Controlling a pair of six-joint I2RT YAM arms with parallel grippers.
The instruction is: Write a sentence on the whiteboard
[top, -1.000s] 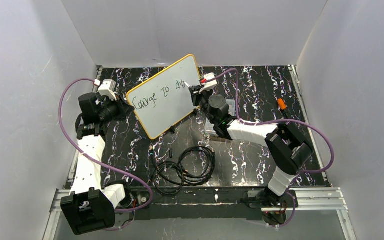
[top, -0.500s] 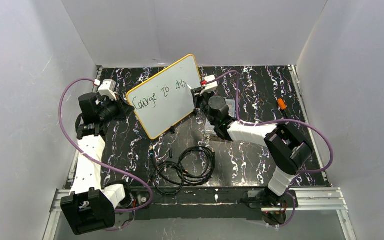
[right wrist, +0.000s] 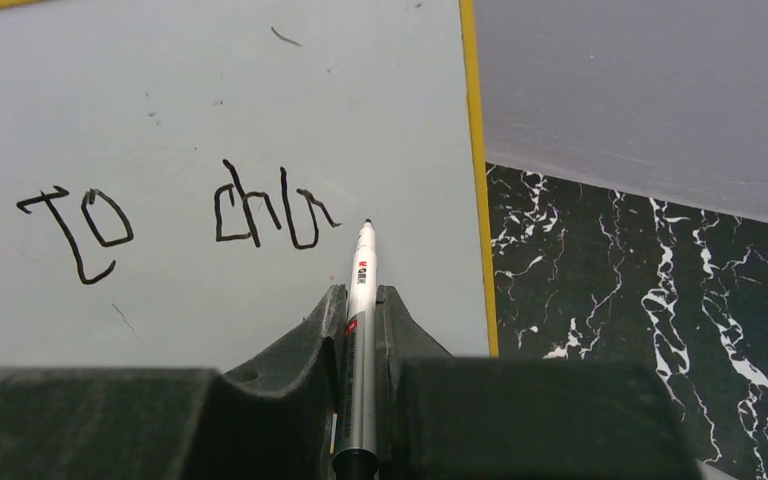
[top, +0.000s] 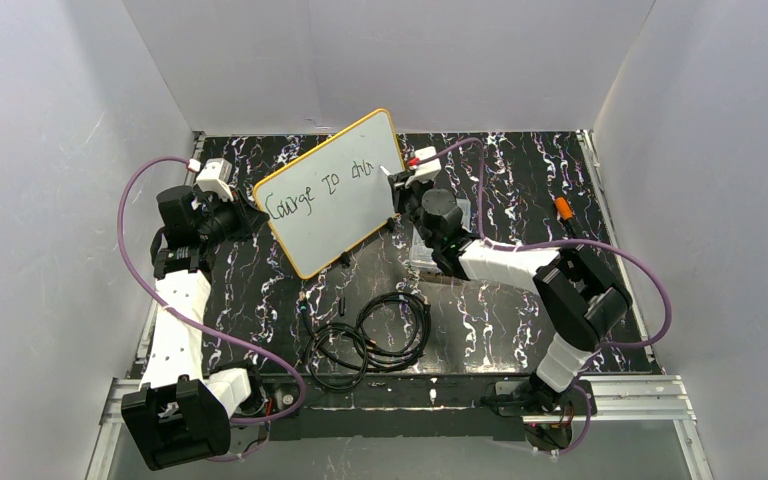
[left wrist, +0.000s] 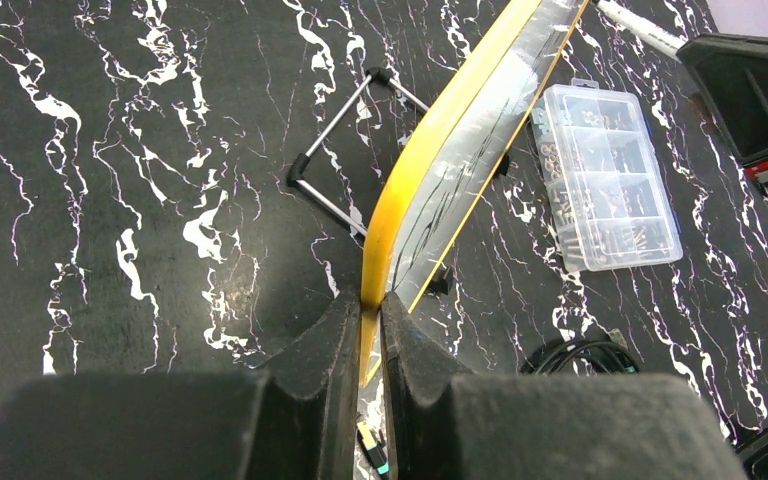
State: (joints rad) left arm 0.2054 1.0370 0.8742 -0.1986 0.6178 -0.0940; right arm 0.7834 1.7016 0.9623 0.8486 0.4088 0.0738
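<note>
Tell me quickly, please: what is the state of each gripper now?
Left gripper: closed, holding the whiteboard by its yellow rim.
Right gripper: closed, holding the marker.

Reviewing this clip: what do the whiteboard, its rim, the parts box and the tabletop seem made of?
The whiteboard: smooth glossy white sheet, likely coated board; it reflects light in the left wrist view. Its rim: yellow-orange, probably plastic. The parts box: clear hard plastic, contents show through. The tabletop: black with white veins, marble-look, possibly printed laminate rather than stone.
</note>
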